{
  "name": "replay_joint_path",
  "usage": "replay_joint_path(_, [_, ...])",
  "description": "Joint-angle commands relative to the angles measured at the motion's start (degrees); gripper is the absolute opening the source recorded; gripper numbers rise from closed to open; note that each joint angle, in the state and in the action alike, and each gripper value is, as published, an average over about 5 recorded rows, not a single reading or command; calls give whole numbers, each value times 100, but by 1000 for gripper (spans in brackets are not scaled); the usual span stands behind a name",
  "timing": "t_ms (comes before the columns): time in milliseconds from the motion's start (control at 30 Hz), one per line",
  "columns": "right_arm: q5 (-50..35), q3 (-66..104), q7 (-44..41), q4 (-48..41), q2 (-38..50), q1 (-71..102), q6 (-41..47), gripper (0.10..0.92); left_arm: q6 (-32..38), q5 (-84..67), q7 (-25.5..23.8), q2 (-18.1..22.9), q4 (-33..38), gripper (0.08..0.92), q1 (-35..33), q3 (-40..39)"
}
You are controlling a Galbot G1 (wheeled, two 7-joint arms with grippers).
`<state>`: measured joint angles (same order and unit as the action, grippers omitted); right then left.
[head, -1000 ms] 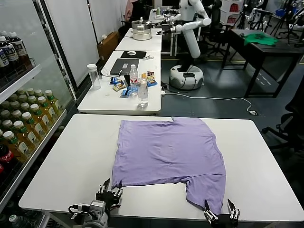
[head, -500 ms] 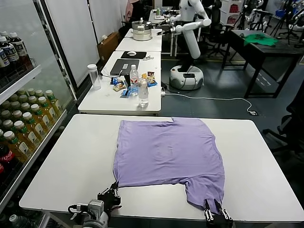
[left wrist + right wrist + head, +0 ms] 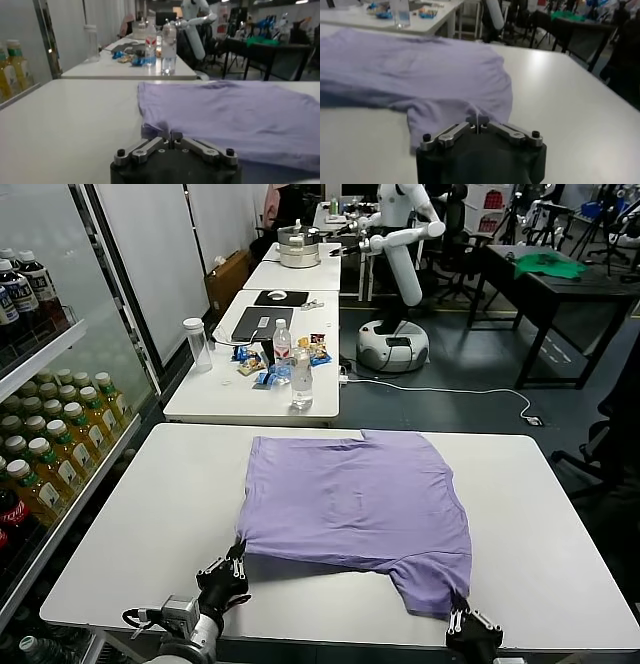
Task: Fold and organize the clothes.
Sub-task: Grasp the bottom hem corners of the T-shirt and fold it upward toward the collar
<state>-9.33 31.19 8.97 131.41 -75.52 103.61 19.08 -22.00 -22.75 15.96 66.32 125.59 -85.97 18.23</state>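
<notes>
- Lavender T-shirt (image 3: 360, 509) lies flat mid-table (image 3: 150, 514); its near hem is lifting at both near corners.
- Left gripper (image 3: 236, 562), about 7 o'clock of the shirt, pinched closed on the near-left hem corner.
- Right gripper (image 3: 457, 616), about 5 o'clock, clamped on the sleeve edge at the table's near edge.
- Risk: both pinches look shallow, so thin fabric could slip out on lifting.
- Risk: uneven pull between the arms would skew the fold or bunch the sleeve.

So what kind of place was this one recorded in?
Probably a robotics lab or test space: another white robot stands behind, a drinks fridge lines the robot's left side, and the lavender T-shirt lies on a white table.
</notes>
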Motion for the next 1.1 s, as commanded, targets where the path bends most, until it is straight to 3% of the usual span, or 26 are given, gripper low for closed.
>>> replay_joint_path(33, [-317,301,-31,39,279,-792,-57,120,230,-290,-42,-139,-79,100,369,13])
replay_joint_path(567, [-454,-185,-4,-1287,690,-2653,220,120,162,-388,-132,-274,-1647,100,1940,-353])
replay_joint_path(1100, [-108,-693,-67,-2356,704,-3638,261,120,56,-106,-145,-46,-2504,100,2547,-714])
